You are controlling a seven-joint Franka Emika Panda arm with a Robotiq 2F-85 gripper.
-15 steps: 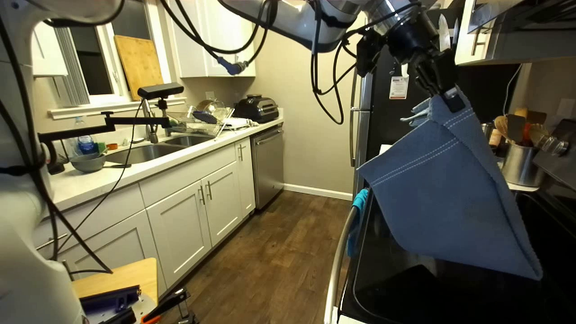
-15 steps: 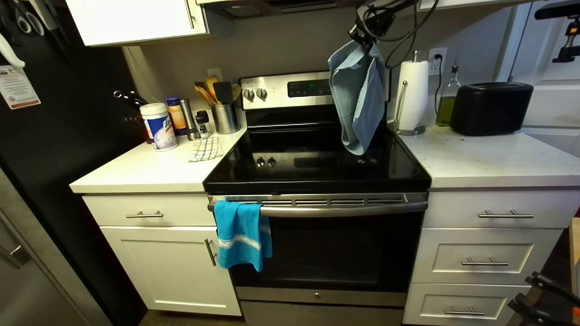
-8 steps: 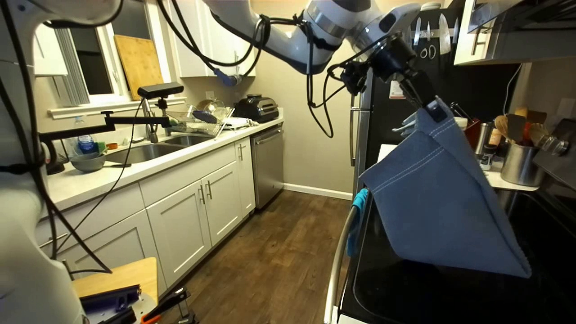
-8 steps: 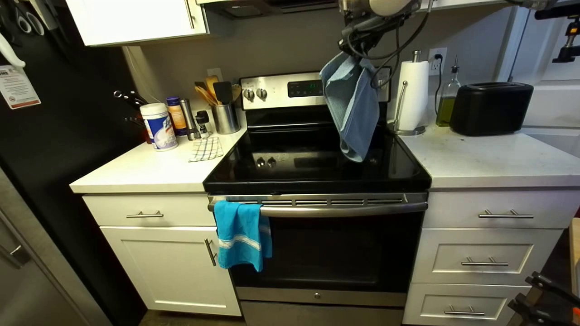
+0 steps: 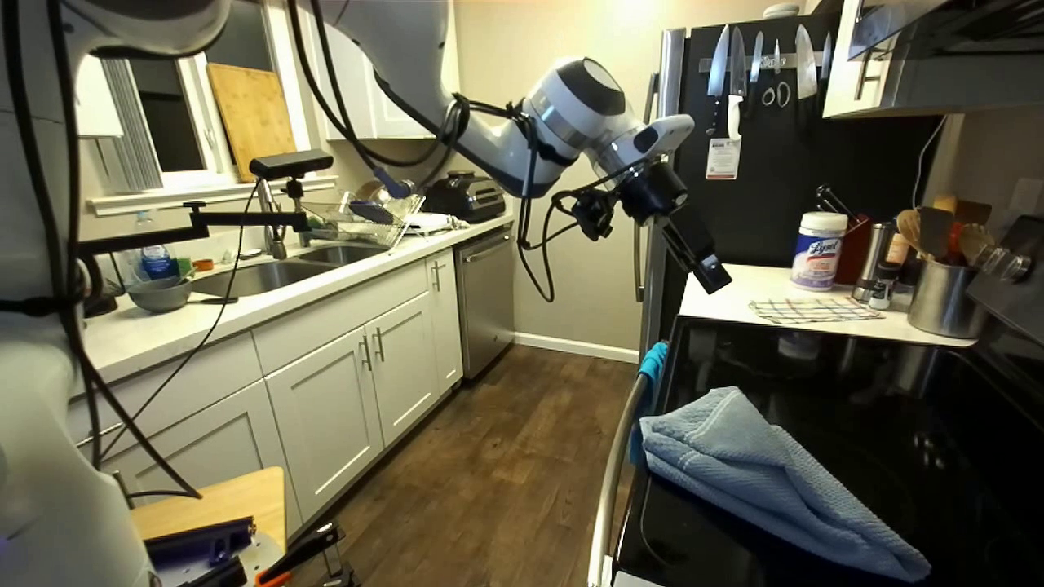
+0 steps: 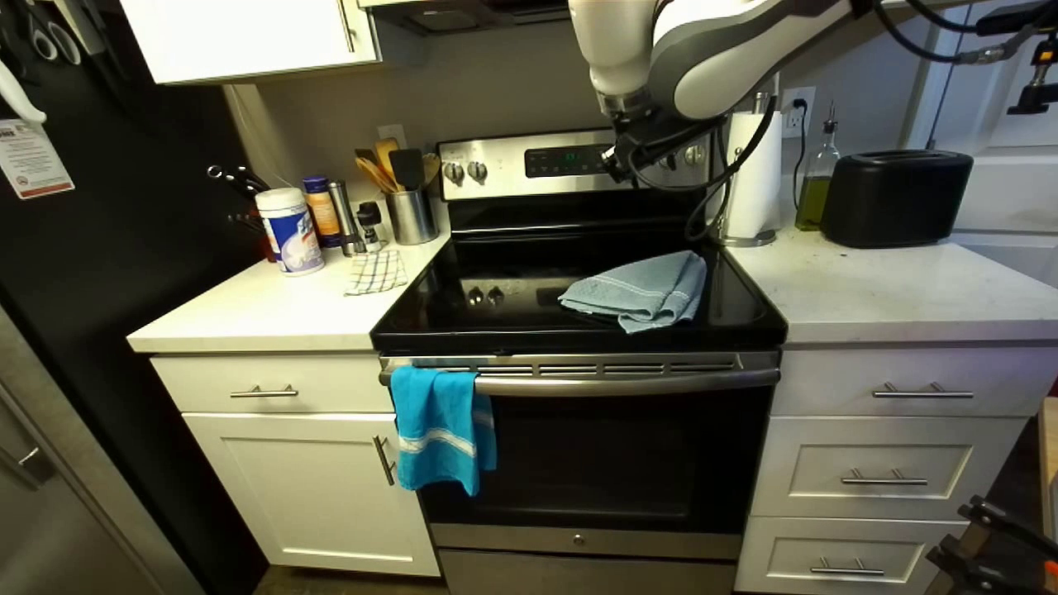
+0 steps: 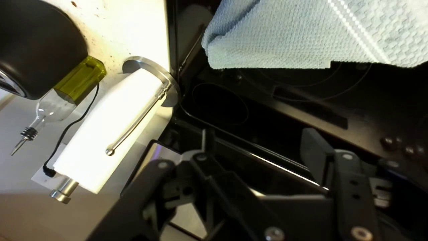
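Note:
A light blue-grey towel [image 5: 758,473] lies in a loose folded heap on the black glass stovetop [image 6: 496,318], towards its front in both exterior views. My gripper [image 5: 711,275] hangs above and apart from it, pointing downward at a slant. In the wrist view the gripper [image 7: 259,144] has its two fingers spread wide with nothing between them. The towel [image 7: 301,36] fills the upper right of that view, beyond the fingertips and touching neither.
A paper towel roll [image 6: 752,178], an oil bottle [image 6: 817,194] and a black toaster [image 6: 897,198] stand beside the stove. Across it are a wipes tub [image 6: 289,231] and a utensil holder [image 6: 411,216]. A bright blue towel [image 6: 438,430] hangs from the oven handle.
The gripper has opened and let go of the towel, which hung from it before and now lies on the stovetop. The arm has come lower and, in an exterior view, away from the back wall.

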